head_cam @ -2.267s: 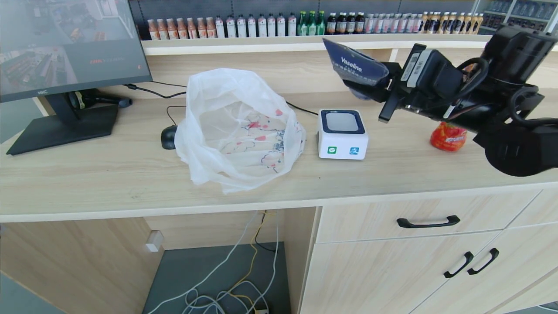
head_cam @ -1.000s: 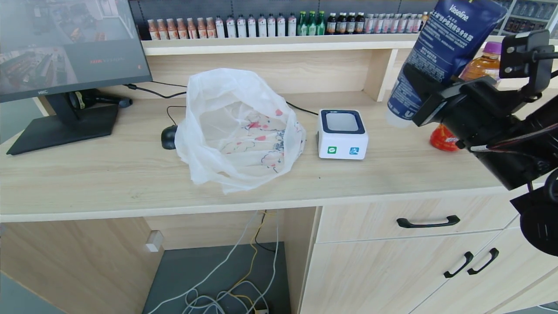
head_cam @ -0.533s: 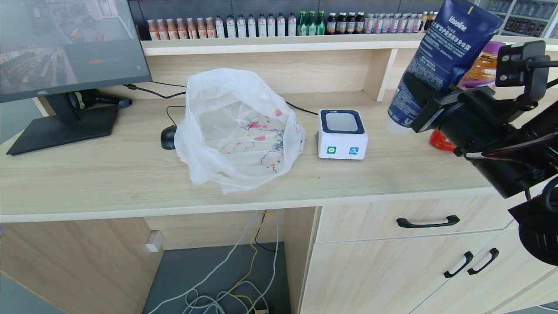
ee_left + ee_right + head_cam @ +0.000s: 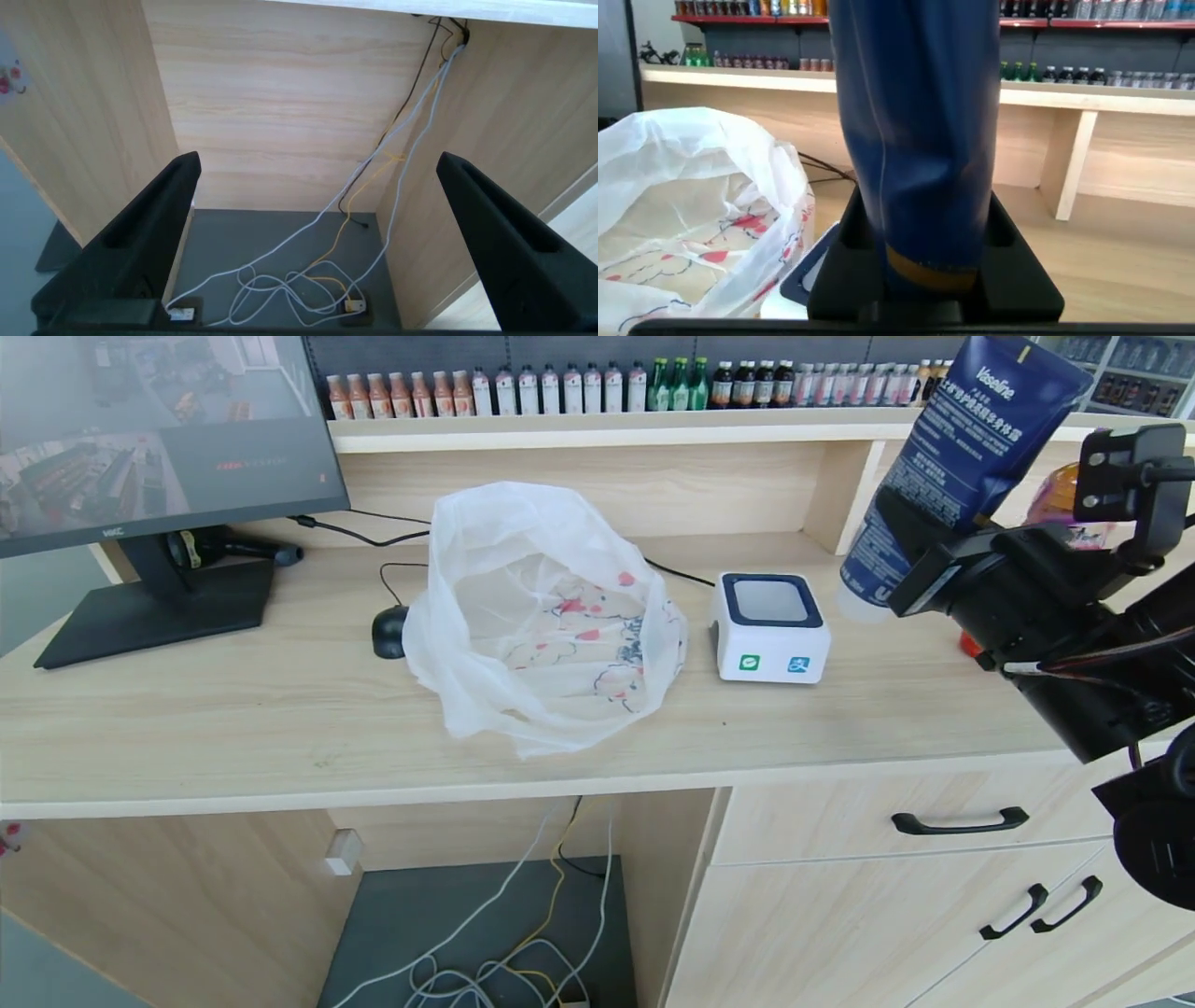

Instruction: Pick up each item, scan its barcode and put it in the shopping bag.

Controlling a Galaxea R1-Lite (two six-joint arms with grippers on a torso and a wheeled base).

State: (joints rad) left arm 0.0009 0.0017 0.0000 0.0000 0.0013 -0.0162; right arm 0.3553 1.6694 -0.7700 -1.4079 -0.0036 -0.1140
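A dark blue lotion tube (image 4: 962, 457) stands upright, cap end down, with my right gripper (image 4: 910, 555) shut on its lower part. It hangs above the counter, to the right of the white barcode scanner (image 4: 770, 627). The white plastic shopping bag (image 4: 546, 616) stands open to the left of the scanner. In the right wrist view the tube (image 4: 915, 131) rises between the fingers (image 4: 848, 229), with the bag (image 4: 691, 215) and the scanner's corner (image 4: 808, 271) beyond. An orange drink bottle (image 4: 1060, 495) and a red packet (image 4: 971, 642) sit behind that arm. My left gripper (image 4: 318, 252) hangs open below the counter.
A monitor (image 4: 159, 429) and a black mouse (image 4: 387, 630) stand at the counter's (image 4: 233, 709) left. A raised shelf with several bottles (image 4: 653, 385) runs along the back. Drawers with black handles (image 4: 960, 822) sit below right; cables (image 4: 374, 215) hang under the counter.
The right arm has swung the tube from lying sideways above the scanner to standing upright, and drawn it back to the scanner's right. The head camera has shifted a little.
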